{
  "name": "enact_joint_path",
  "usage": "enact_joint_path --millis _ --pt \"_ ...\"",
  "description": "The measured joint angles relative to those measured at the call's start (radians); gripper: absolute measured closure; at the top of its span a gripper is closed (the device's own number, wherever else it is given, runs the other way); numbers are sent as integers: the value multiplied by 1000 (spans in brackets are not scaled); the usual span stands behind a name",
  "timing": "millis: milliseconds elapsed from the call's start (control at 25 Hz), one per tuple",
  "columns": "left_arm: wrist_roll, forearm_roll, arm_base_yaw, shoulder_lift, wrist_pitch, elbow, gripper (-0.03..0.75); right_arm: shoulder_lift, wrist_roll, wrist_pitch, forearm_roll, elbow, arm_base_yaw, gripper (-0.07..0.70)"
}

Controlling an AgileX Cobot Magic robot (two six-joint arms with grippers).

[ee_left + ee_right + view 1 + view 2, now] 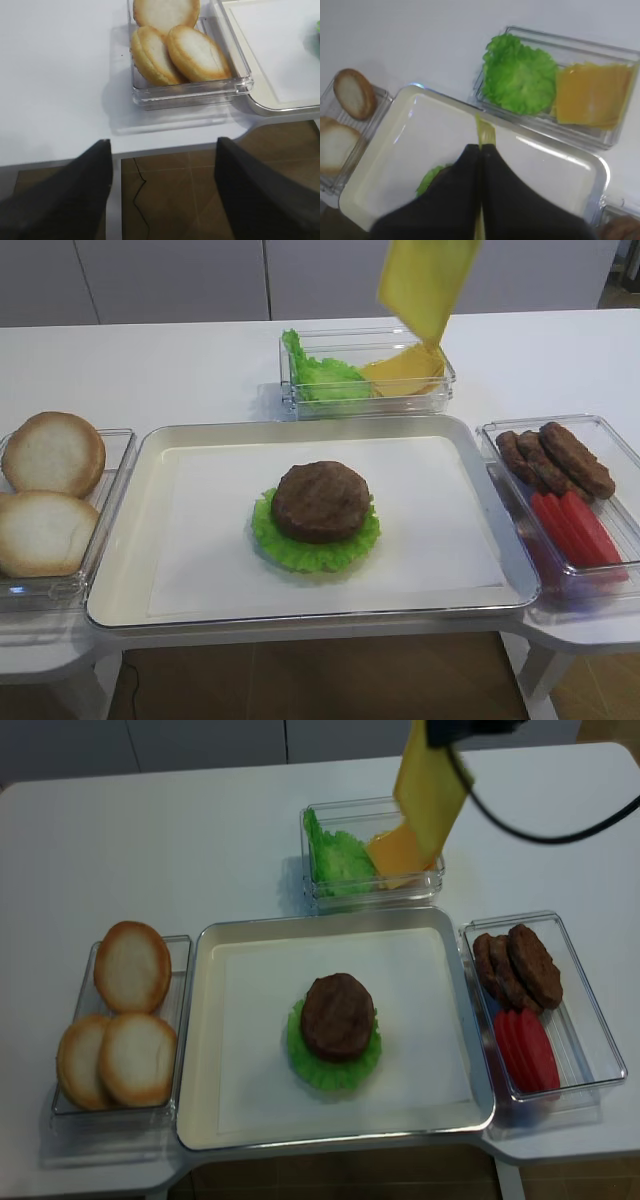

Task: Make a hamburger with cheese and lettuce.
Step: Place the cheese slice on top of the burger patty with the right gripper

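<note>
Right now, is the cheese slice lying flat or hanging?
Hanging: the cheese slice dangles on edge from the shut right gripper, above the cheese stack.

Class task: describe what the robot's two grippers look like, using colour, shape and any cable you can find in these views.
The right gripper has two matte black fingers, broad at the base and tapering to narrow tips. The left gripper has the same black, wedge-shaped fingers, smooth and without markings. In the realsense high view, a thin black cable loops from the dark gripper body at the top edge.
</note>
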Motion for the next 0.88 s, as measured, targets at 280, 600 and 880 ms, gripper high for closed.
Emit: enact_joint_path --millis 280,600,880 --pt "0 0 0 0 0 0 246 0 39 -37 -36 151 138 632" --pt "0 0 0 0 0 0 246 0 41 -149 -37 304 246 632" --pt "0 0 0 0 0 0 246 0 18 -196 -23 378 260 632"
